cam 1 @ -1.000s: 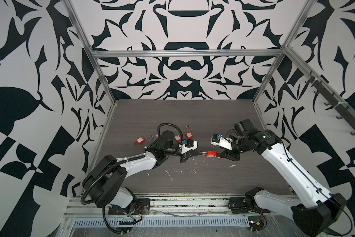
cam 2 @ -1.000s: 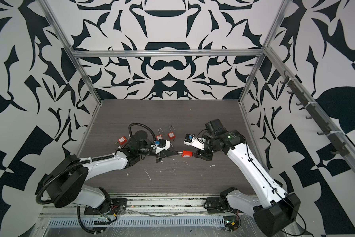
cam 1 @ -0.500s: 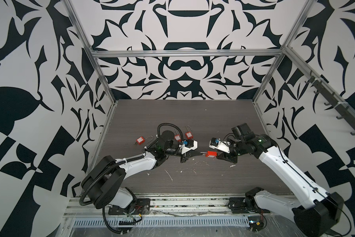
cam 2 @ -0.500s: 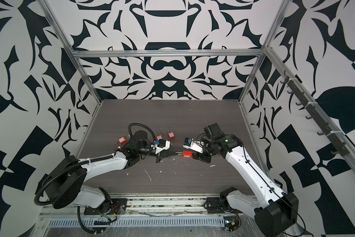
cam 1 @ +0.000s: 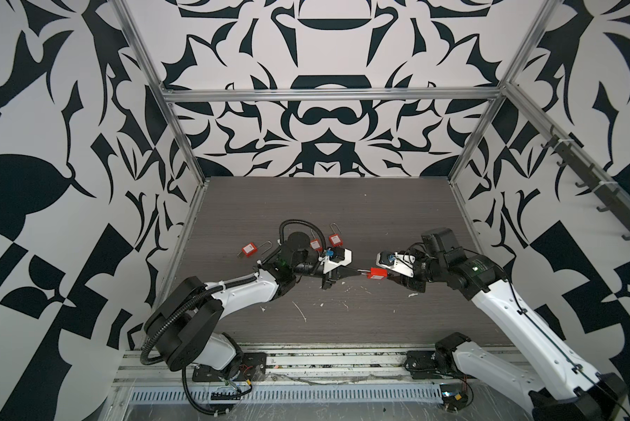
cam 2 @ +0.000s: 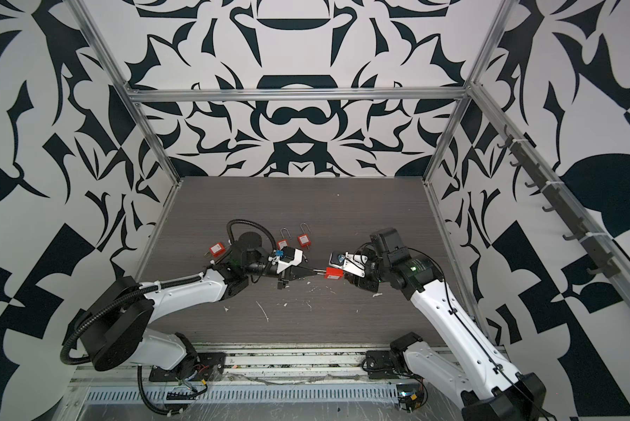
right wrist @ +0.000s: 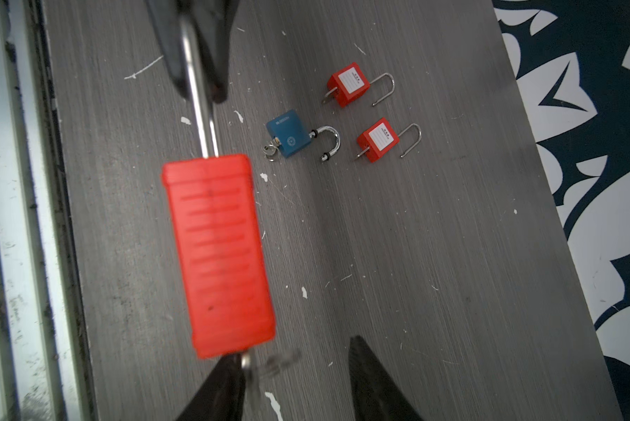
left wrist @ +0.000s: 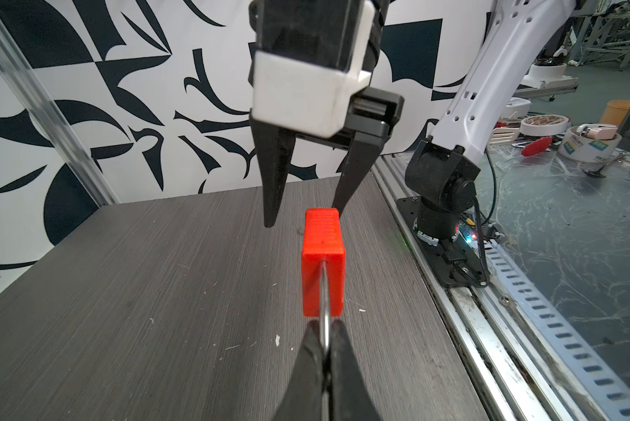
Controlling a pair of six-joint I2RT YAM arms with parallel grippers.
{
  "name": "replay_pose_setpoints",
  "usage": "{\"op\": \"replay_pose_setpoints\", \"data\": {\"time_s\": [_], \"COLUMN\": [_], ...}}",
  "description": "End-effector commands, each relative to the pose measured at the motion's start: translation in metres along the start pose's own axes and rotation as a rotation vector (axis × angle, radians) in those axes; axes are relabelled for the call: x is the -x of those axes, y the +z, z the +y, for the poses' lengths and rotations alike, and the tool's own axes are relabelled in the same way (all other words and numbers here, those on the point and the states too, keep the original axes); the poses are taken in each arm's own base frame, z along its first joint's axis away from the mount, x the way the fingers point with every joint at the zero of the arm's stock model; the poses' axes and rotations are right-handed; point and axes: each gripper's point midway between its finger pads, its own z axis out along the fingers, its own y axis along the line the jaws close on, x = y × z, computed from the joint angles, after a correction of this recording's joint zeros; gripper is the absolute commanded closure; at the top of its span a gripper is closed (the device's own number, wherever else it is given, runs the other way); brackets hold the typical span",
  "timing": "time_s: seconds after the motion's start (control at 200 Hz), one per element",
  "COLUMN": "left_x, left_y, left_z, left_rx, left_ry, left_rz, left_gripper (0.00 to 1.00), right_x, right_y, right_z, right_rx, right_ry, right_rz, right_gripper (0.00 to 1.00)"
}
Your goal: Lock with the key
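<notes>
Padlock first: in both top views the red padlock (cam 1: pixel 378 273) hangs level above the table (cam 1: pixel 342 218), between my arms. My left claw (cam 1: pixel 357 271) is pinched on one end and my right claw (cam 1: pixel 392 277) sits at the other. From my left wrist, its ribbed red body points away, and the steel shackle (left wrist: pixel 325 313) is clamped between my closed left fingers. My right claw beyond stands parted, one tip at the body's far corner. From my right wrist the body is blurred. A blurred key (right wrist: pixel 273 361) juts from its base just beside one finger (right wrist: pixel 226 386) of my right claw, roughly half open, gripping nothing. On the table behind lie a blue padlock (right wrist: pixel 290 133) and two red padlocks (right wrist: pixel 348 84), shackles open.
</notes>
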Motion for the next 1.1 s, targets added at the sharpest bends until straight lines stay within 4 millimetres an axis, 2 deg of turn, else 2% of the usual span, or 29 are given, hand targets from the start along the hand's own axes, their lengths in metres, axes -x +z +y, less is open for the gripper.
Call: {"op": "replay_pose_setpoints", "data": {"time_s": [0.0, 0.15, 0.335, 0.59, 0.805, 0.885, 1.095], "left_x": [0.019, 0.019, 0.018, 0.015, 0.016, 0.017, 0.018], "left_y": [0.002, 0.004, 0.004, 0.005, 0.004, 0.004, 0.003], "left_z": [0.002, 0.002, 0.002, -0.001, -0.002, -0.002, -0.004], "left_rx": [-0.018, -0.022, -0.026, -0.031, -0.041, -0.041, -0.045], "left_ry": [0.049, 0.048, 0.046, 0.043, 0.051, 0.054, 0.057], "left_rz": [-0.039, -0.039, -0.036, -0.021, -0.014, -0.016, -0.016], "left_gripper": [1.00, 1.00, 1.00, 1.00, 1.00, 1.00, 1.00], "right_x": [0.005, 0.019, 0.025, 0.023, 0.024, 0.023, 0.021], "right_y": [-0.016, -0.021, -0.019, -0.013, -0.014, -0.014, -0.011], "right_z": [0.010, 0.019, 0.015, 0.009, 0.006, 0.006, 0.008], "right_rx": [0.046, 0.110, 0.105, 0.087, 0.066, 0.071, 0.099], "right_ry": [-0.014, 0.004, -0.010, -0.033, -0.046, -0.047, -0.045], "right_rz": [0.000, -0.061, -0.086, -0.078, -0.078, -0.073, -0.055], "right_gripper": [0.50, 0.53, 0.57, 0.69, 0.74, 0.80, 0.82]}}
